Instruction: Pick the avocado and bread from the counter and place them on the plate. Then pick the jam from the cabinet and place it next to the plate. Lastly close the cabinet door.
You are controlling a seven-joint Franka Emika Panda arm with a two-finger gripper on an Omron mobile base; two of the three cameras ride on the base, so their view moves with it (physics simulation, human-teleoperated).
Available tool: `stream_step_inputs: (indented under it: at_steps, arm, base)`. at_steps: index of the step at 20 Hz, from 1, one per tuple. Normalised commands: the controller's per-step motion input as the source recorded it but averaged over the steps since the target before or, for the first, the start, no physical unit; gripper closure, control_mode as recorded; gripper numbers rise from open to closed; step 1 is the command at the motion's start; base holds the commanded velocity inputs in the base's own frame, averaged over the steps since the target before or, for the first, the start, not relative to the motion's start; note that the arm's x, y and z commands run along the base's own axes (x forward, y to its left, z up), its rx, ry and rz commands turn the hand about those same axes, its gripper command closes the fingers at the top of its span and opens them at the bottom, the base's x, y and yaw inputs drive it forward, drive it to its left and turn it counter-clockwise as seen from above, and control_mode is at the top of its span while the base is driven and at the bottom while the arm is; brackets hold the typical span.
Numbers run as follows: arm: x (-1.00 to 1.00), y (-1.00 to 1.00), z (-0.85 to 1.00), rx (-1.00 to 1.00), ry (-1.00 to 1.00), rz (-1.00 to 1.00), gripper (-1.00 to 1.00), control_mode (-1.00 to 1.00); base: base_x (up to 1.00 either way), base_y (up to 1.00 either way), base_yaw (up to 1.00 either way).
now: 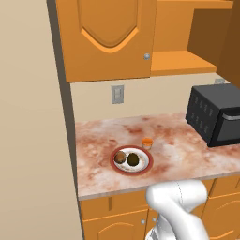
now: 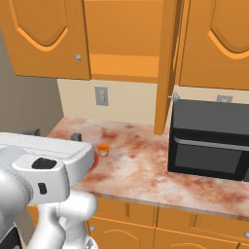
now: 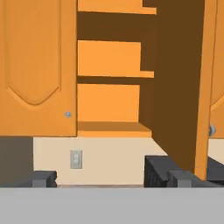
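plate (image 1: 117,167): on counter (image 1: 187,150), near front edge, left of microwave (image 1: 216,115)
avocado (image 1: 133,159): on plate, right of bread, touching or nearly so
bread (image 1: 121,157): on plate, left side
jam (image 1: 147,143): on counter just behind plate's right rim, close beside it, upright; also seen at (image 2: 102,150)
cabinet (image 3: 109,65): shelves bare, right door (image 3: 177,83) swung out edge-on toward camera, left door shut
gripper (image 3: 109,177): fingertips low in hand view, spread wide apart, nothing between them; facing cabinet opening from a distance
step: looks like only door closing left
risk 1: open door hangs above microwave; push on wrong face would swing it wider instead of shut
risk 2: contact near hinge side gives little leverage, fingers may slide off panel
risk 3: arm elbow sits low over counter front near plate; wide swing could clip jam or plate
risk 4: door left ajar if push stops short
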Motion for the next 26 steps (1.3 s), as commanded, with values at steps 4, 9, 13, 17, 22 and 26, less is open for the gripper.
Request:
stream_step_inputs:
  at_steps: [4,9,13,17,22,26]
  arm:
    - [-0.91,-0.47,0.75,0.08,-0.29,0.01,-1.00,-1.00]
    - [-0.12,-0.59,0.37,0.13,-0.07,0.04,-1.00,-1.00]
    - [0.32,-0.40,-0.06,0.05,0.05,0.15,-1.00,-1.00]
    - [0.23,-0.02,-0.66,0.00,0.04,0.21,-1.00,-1.00]
    - [0.35,0.00,-0.29,0.05,0.00,0.20,-1.00,-1.00]
    - [0.60,0.00,-0.03,0.13,0.03,0.19,-1.00,-1.00]
  base:
    - [0.00,0.00,0.00]
    - [0.00,0.00,0.00]
    - [0.00,0.00,0.00]
    - [0.00,0.00,0.00]
    - [0.00,0.00,0.00]
    - [0.00,0.00,0.00]
